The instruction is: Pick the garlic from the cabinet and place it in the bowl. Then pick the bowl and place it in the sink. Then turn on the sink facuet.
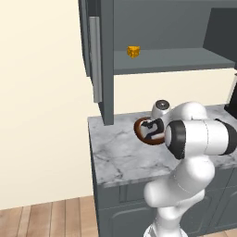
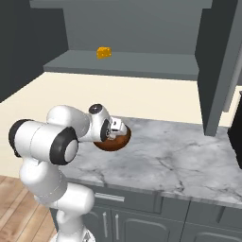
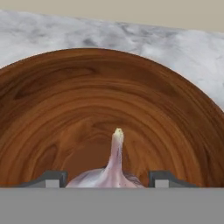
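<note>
1. I have the gripper (image 3: 104, 183) low inside the bowl (image 3: 109, 105), its two fingertips (image 3: 51, 180) standing either side of the garlic (image 3: 114, 168).
2. The jaws sit apart with the bulb between them. I cannot tell whether they are clamping it or have let go.
3. The garlic's stem points across my line of sight, toward the bowl's far side.
4. The bowl (image 2: 113, 140) rests on the counter (image 2: 189, 160) below the open cabinet (image 1: 106, 60).
5. My judgement: next I open fully and back straight out along my line of sight, so the fingers clear the bulb.
</note>
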Robot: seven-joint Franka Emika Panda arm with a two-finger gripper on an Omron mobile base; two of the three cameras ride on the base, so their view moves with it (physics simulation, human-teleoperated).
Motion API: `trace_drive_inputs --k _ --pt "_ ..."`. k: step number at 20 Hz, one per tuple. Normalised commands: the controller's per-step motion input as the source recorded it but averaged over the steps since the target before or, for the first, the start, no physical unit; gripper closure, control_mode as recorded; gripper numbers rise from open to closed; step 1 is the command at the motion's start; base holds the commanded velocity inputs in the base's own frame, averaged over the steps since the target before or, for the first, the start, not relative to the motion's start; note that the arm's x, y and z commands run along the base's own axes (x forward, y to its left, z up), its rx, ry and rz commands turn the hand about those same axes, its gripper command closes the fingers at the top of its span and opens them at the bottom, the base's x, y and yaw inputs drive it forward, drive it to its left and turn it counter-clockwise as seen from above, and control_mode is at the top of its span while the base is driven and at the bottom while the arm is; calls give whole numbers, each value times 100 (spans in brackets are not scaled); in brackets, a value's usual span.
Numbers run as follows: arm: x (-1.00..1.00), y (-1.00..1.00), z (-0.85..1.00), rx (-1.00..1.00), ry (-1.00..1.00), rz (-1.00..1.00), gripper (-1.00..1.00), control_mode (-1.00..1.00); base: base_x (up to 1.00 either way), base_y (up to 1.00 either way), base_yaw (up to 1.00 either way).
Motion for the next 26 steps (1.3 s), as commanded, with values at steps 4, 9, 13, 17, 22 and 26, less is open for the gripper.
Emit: trace_drive_inputs --k 4,9,13,17,22,26 --pt "12 0 -19 0 0 8 -100 -100 0 0 0" --pt "12 0 6 0 0 7 -100 -100 0 0 0" --pt "5 3 65 0 0 3 -100 -100 0 0 0" --pt "-6 22 59 -4 0 4 -100 -100 0 0 0" --pt "-4 87 11 -13 9 15 -100 -100 0 0 0" --pt "-9 43 -36 -5 16 12 -100 -100 0 0 0"
